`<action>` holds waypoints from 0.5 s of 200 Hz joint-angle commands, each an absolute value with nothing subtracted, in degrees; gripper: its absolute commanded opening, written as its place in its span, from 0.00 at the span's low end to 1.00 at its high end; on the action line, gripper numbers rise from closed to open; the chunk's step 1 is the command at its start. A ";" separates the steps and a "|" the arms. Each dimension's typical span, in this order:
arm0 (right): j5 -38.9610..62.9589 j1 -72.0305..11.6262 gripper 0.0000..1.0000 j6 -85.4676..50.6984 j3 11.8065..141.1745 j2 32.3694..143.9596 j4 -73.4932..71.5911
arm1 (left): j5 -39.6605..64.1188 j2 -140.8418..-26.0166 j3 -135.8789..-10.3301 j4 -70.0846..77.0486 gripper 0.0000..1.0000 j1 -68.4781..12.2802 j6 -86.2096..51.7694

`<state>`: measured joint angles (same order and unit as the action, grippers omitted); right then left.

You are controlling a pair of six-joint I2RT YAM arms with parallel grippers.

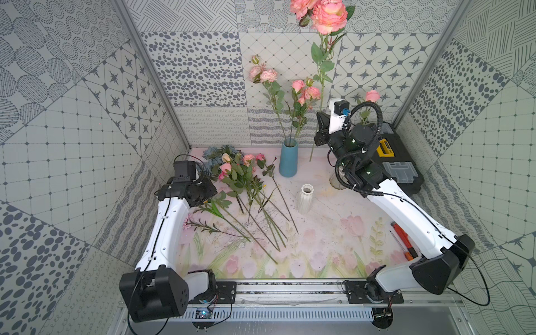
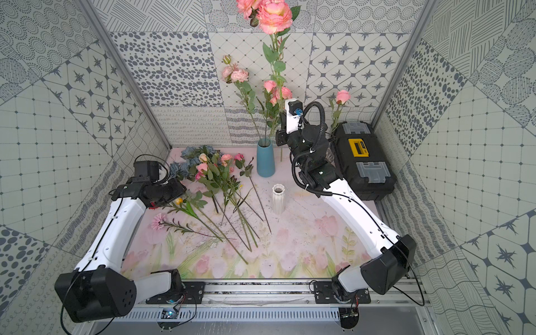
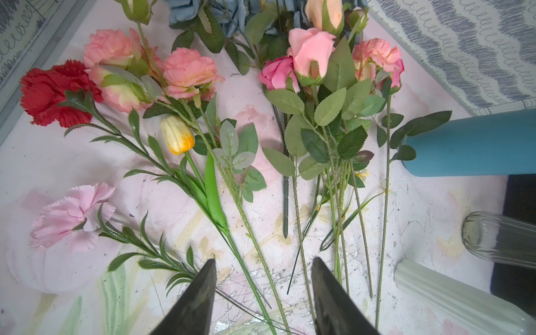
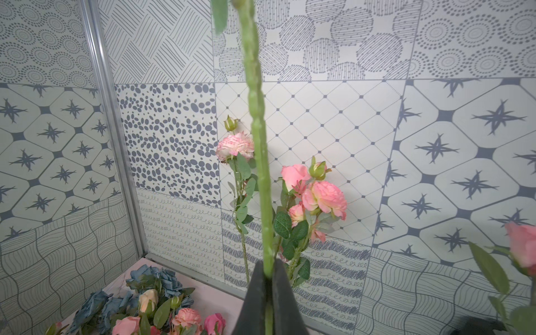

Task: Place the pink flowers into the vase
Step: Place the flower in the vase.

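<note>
Your R gripper (image 4: 268, 268) is clamped tight on one pink flower stem (image 4: 258, 145). It's upright, bloom high vs the back wall (image 1: 203, 72), stem end just beside the blue vase (image 1: 288, 161). Vase already has pink sprays (image 1: 301, 92) in it. L gripper (image 3: 262, 269): jaws approx half apart, empty, over stems of the pink flowers (image 3: 313, 58) lying on the mat (image 1: 333, 232).

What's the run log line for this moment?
right hand: shut on upright pink flower stem | left hand: open above loose flowers | blue vase: holds pink flowers, held one not yet in
</note>
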<state>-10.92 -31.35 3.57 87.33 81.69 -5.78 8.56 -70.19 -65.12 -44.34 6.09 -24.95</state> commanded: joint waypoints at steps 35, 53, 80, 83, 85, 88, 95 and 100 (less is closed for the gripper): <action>-9.62 -25.93 0.00 7.88 90.93 78.75 -3.04 | 10.41 -70.78 -64.99 -43.22 0.53 6.94 -24.50; -9.34 -24.09 0.00 9.14 91.12 78.32 -1.68 | 10.59 -70.81 -65.06 -43.23 0.53 6.94 -24.52; -9.07 -21.44 0.00 10.29 91.23 77.69 0.27 | 10.76 -70.74 -64.86 -42.99 0.52 7.03 -24.53; -9.10 -21.18 0.00 10.45 91.35 77.63 0.53 | 10.80 -70.79 -64.86 -42.99 0.53 6.99 -24.52; -9.11 -21.01 0.00 10.52 91.44 77.63 0.70 | 10.88 -70.81 -64.86 -42.98 0.53 7.02 -24.52; -9.30 -20.74 0.00 10.68 91.49 77.60 0.86 | 10.97 -70.85 -64.86 -42.98 0.53 6.99 -24.50; -9.69 -20.19 0.00 11.00 91.49 77.62 1.24 | 11.15 -70.99 -64.89 -42.94 0.53 7.03 -24.51; -9.67 -19.76 0.00 11.15 91.62 77.61 1.67 | 11.24 -71.08 -64.95 -42.90 0.53 7.03 -24.52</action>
